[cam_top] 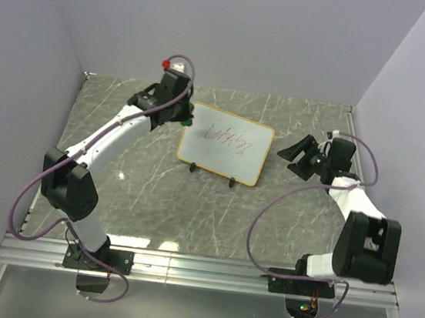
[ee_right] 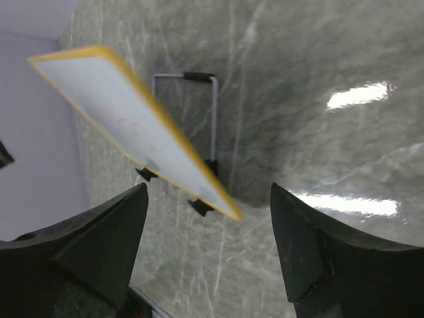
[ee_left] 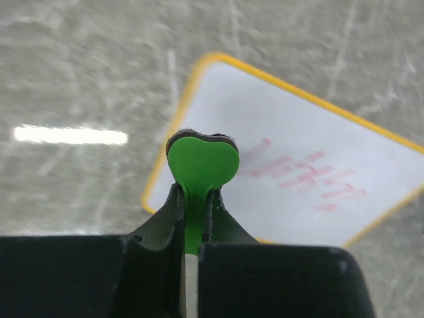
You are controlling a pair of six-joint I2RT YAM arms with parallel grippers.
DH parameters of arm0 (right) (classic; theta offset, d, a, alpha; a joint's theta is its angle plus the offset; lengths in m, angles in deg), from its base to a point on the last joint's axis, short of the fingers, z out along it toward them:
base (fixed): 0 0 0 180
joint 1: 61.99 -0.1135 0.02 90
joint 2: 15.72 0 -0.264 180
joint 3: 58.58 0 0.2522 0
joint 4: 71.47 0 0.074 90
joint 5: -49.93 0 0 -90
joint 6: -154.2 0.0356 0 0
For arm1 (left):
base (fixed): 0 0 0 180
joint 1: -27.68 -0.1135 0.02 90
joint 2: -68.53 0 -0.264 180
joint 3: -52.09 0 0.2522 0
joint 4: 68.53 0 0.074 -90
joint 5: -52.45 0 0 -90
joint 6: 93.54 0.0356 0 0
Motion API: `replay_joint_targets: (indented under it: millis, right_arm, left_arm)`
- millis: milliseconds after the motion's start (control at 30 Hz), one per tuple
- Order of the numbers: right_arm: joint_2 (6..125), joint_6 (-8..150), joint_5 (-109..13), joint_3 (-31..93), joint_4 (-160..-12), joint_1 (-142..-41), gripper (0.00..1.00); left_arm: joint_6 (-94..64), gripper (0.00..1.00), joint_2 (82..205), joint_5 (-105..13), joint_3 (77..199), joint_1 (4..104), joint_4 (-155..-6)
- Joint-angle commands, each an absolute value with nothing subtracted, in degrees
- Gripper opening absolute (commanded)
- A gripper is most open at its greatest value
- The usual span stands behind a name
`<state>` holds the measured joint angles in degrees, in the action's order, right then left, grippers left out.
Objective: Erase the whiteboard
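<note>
The whiteboard point(cam_top: 225, 149) stands tilted on two black feet at mid-table, with red scribbles point(cam_top: 229, 138) on it. My left gripper point(cam_top: 184, 119) is at its upper left corner, shut on a green eraser point(ee_left: 202, 159). In the left wrist view the eraser hovers over the board's left part point(ee_left: 298, 132), left of the red marks point(ee_left: 305, 175). My right gripper point(cam_top: 291, 159) is open and empty just right of the board. In the right wrist view its jaws point(ee_right: 209, 192) stand wide apart, with the board point(ee_right: 126, 119) seen nearly edge-on ahead.
The board leans on a wire stand point(ee_right: 213, 112) behind it. The marbled grey table point(cam_top: 154, 191) is boxed in by pale walls point(cam_top: 22, 66) at left, back and right. A metal rail point(cam_top: 199, 270) runs along the near edge.
</note>
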<state>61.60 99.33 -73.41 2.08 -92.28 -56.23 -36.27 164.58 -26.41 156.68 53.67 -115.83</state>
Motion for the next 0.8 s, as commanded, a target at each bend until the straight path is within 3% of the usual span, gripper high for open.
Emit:
replay_joint_targets:
  millis: [0, 200, 600, 700, 767]
  right_arm:
    - [66.88, 103.91, -84.78, -2.45, -72.28, -54.52, 0.8]
    - [73.31, 118.77, -88.41, -5.96, -47.63, -56.09, 0.77]
    - [82.26, 123.35, -86.83, -6.94, -33.2, -60.58, 0.71]
    - [84.37, 123.69, -86.12, -5.79, -32.06, -61.64, 0.66]
    - [85.26, 123.96, -86.12, -5.35, -31.01, -61.73, 0.58]
  left_arm:
    - [-40.8, 0.0, 165.82, -24.02, 154.97, 59.3, -115.51]
    - [-44.23, 0.0, 170.65, -23.05, 160.68, 64.67, -116.92]
    - [-43.97, 0.0, 174.26, -21.9, 165.34, 66.87, -116.13]
    - [-43.71, 0.0, 175.75, -21.9, 166.75, 66.96, -116.13]
    - [-43.71, 0.0, 177.07, -22.08, 168.15, 67.05, -115.96]
